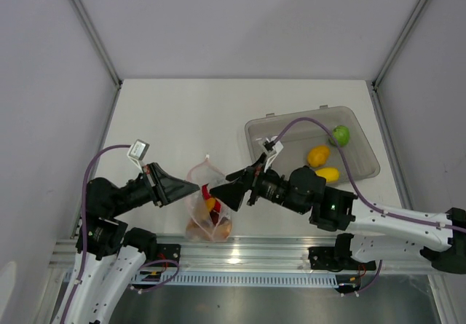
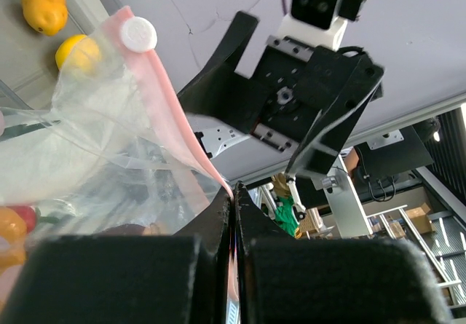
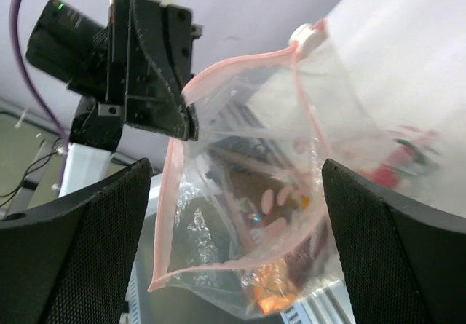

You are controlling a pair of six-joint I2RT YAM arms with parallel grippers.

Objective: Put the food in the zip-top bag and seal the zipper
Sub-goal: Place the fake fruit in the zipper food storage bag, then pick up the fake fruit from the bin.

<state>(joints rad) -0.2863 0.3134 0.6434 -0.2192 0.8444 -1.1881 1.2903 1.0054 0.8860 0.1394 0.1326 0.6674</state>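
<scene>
Top view first: the bag (image 1: 206, 211) is near the front edge of the table (image 1: 167, 113), right between the two grippers. The left gripper (image 1: 195, 187) is at its left edge and the right gripper (image 1: 217, 195) is up against the other side. Red and orange food (image 1: 210, 206) shows through the plastic. Off to the right, the grey bin (image 1: 360, 156) has a green fruit (image 1: 341, 135) and two yellow fruits (image 1: 317, 155) in it. There's something small and white at the end of the left arm's cable, too small to make out what it is or read any print on it.

Left wrist cam: the fingers (image 2: 116, 280) are pressed tight together, pinching the end of the pink zipper (image 2: 178, 124). A white slider (image 2: 138, 34) sits at the strip's far end. The right gripper faces the camera with its fingers wide apart.

Right wrist cam: both fingers (image 3: 73, 251) are spread wide. The bag hangs in the gap between them, and I can't tell if it touches either one. The bag's mouth gapes open, so the zipper isn't sealed.
</scene>
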